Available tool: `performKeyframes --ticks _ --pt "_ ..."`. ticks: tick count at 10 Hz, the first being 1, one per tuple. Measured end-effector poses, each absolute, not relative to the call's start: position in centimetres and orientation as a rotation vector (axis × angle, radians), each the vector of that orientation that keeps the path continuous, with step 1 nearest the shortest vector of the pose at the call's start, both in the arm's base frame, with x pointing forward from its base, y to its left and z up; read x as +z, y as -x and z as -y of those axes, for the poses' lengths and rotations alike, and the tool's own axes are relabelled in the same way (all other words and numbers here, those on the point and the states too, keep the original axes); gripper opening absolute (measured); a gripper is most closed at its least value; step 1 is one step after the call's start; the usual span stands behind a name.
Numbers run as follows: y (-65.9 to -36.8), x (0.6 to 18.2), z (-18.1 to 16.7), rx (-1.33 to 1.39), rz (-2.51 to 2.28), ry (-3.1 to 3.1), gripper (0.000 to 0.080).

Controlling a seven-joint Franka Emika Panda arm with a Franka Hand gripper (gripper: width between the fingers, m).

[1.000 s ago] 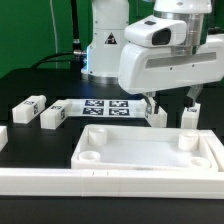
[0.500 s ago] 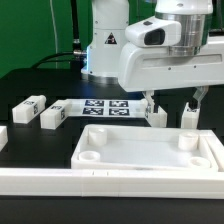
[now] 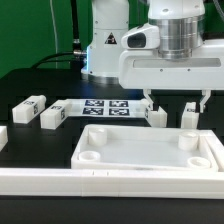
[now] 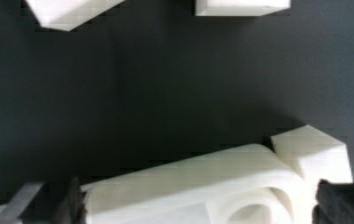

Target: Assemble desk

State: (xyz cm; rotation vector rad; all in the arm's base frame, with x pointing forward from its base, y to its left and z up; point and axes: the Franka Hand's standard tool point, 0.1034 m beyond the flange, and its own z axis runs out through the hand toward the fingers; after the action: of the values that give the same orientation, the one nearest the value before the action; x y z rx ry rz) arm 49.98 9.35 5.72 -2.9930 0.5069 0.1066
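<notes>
Since no leg stands in a socket yet, you should count the desk as barely begun: as far as you can see here, every joint is left to make. The top lies flat on the table toward the front, rim up, just behind the rail, and its round corner sockets are all empty. Four legs lie loose. The first leg and second leg rest near each other at the exterior view's left, well apart from the top. The third leg and fourth leg stand just behind the top's rear rim, the third close to the marker board. Your gripper hangs over the top's right rear corner, in front of those two rear legs, with its jaws spread wide and nothing between them. In the exterior view one finger shows by the third leg and the other by the fourth, though you cannot tell whether either touches. The wrist view gives you a corner of the top with the end of the rail just beside it, below the gripper. You have a first leg to pick, likely one of the rear pair, and then all four to seat.
</notes>
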Motion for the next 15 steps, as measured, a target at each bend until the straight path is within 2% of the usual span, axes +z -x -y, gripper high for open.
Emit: performKeyframes --ticks 3,15 --pt "-49.5 5.5 -10.3 0.127 -0.476 2.994 0.0649" --pt "-47.6 4.8 -11.2 1.115 -0.225 2.747 0.0649"
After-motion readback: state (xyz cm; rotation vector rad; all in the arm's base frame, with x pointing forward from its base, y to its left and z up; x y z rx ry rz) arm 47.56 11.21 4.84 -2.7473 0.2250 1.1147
